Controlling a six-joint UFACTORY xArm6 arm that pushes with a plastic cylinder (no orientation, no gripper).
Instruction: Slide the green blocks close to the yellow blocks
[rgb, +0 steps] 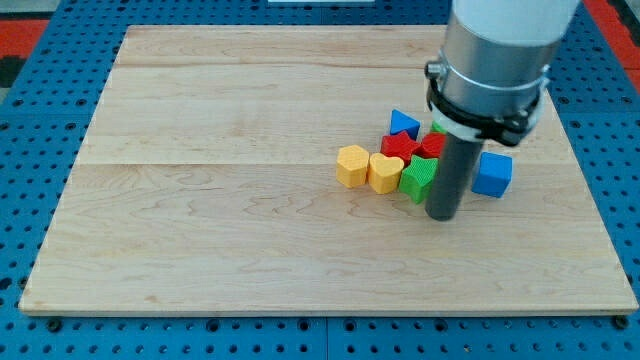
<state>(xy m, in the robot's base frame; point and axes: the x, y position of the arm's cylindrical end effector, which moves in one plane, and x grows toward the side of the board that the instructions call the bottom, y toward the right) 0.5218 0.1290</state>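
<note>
My tip rests on the board just right of and below a green block, touching or nearly touching it. That green block sits against a yellow heart-shaped block, which sits beside a yellow hexagonal block on its left. A second green block shows only as a sliver behind the rod, at the cluster's upper right. Two red blocks lie just above the green block.
A blue triangular block sits at the top of the cluster. A blue cube lies right of the rod. The arm's grey body covers the board's upper right. The wooden board lies on a blue pegboard.
</note>
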